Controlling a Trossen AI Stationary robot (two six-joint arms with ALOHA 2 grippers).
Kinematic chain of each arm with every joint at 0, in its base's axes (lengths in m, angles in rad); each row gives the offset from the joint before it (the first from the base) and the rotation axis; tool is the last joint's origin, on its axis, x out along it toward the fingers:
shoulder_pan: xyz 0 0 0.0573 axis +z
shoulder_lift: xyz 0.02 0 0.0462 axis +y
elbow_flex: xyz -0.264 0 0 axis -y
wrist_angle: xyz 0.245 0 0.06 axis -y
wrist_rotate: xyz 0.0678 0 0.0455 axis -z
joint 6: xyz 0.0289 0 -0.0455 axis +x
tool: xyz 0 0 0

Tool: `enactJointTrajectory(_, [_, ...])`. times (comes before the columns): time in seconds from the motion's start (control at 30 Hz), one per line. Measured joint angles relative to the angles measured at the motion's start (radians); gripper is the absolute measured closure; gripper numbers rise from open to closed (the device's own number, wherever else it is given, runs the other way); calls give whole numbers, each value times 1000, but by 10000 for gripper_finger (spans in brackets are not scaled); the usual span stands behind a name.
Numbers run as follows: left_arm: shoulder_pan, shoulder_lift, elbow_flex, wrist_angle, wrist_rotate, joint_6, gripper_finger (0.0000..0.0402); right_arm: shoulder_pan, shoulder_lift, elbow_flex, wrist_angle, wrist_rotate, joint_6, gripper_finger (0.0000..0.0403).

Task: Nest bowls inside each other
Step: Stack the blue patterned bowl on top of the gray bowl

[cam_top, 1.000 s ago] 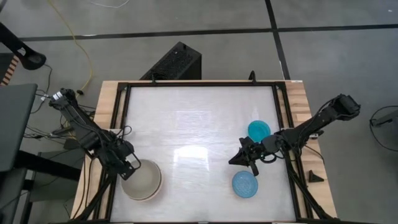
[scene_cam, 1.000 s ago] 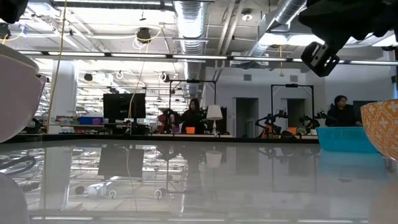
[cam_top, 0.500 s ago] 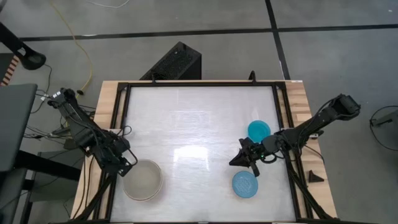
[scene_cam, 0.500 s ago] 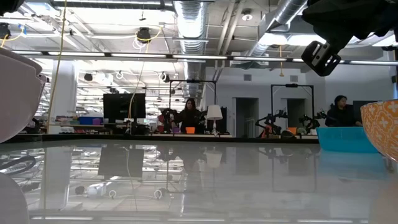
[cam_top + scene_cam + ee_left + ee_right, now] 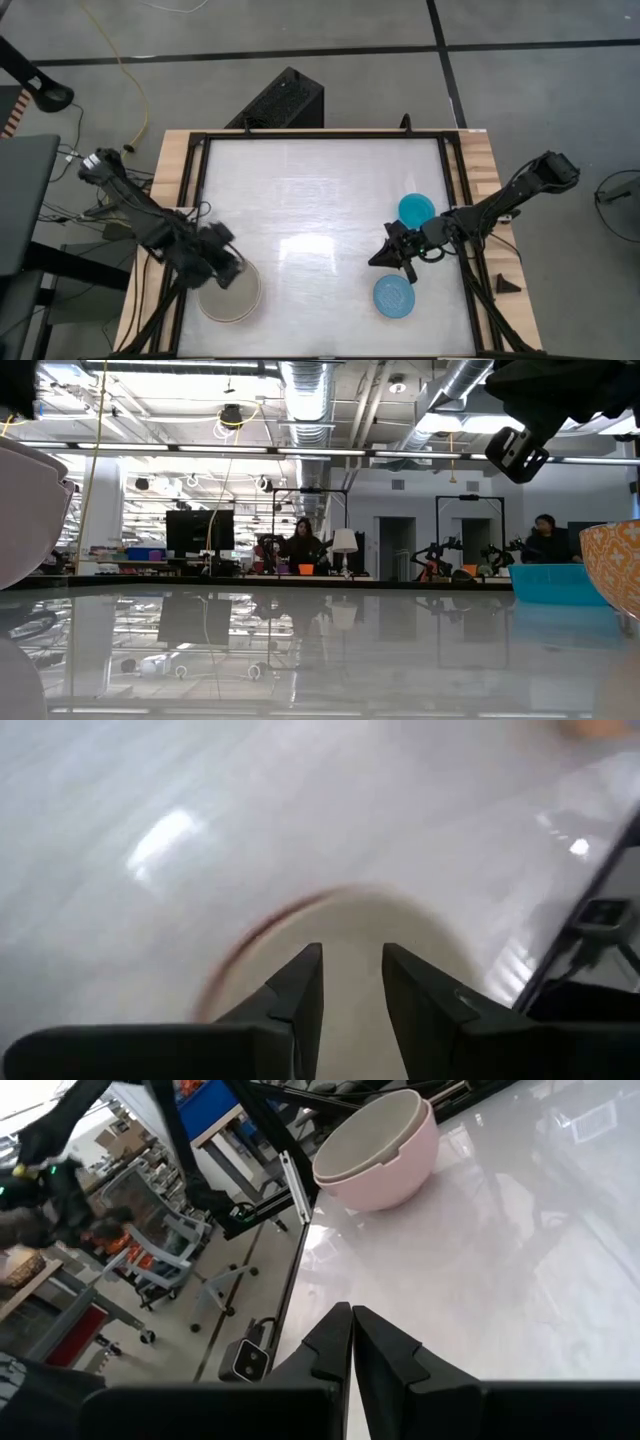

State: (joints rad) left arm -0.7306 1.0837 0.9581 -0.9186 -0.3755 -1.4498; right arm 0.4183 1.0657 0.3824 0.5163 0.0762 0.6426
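Note:
A salmon-pink bowl with a grey-beige bowl nested in it (image 5: 226, 300) (image 5: 380, 1150) stands near the table's front left corner. My left gripper (image 5: 228, 268) (image 5: 352, 982) hovers open over this stack's far rim, with nothing between its fingers. The teal bowl (image 5: 416, 210) and the light blue bowl (image 5: 393, 297) stand apart on the table's right half. Between those two, slightly toward the table's middle, my right gripper (image 5: 380, 257) (image 5: 352, 1330) hangs shut on nothing.
A black frame (image 5: 320, 134) runs around the white tabletop, with wooden strips outside it. The middle and far part of the table (image 5: 310, 190) bears no objects. In the low view, people and workbenches show in the room beyond the table.
My left gripper has swung toward the table's right, from beside the nested bowls' left rim to above their far rim, turning as it went. The grey-beige bowl has settled lower into the salmon-pink one; the other bowls have stayed in place.

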Motion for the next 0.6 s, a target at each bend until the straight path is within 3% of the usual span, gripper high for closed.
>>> enactJointTrajectory(0.17, [131,162,0,492,-14,383,308,17,0,0,0,-3,12,353])
enactJointTrajectory(0.33, [292,361,9,952,148,667,308,66,0,0,-11,-7,61,353])
enactJointTrajectory(0.6, [477,679,216,993,410,712,309,172,-42,0,-179,40,198,353])
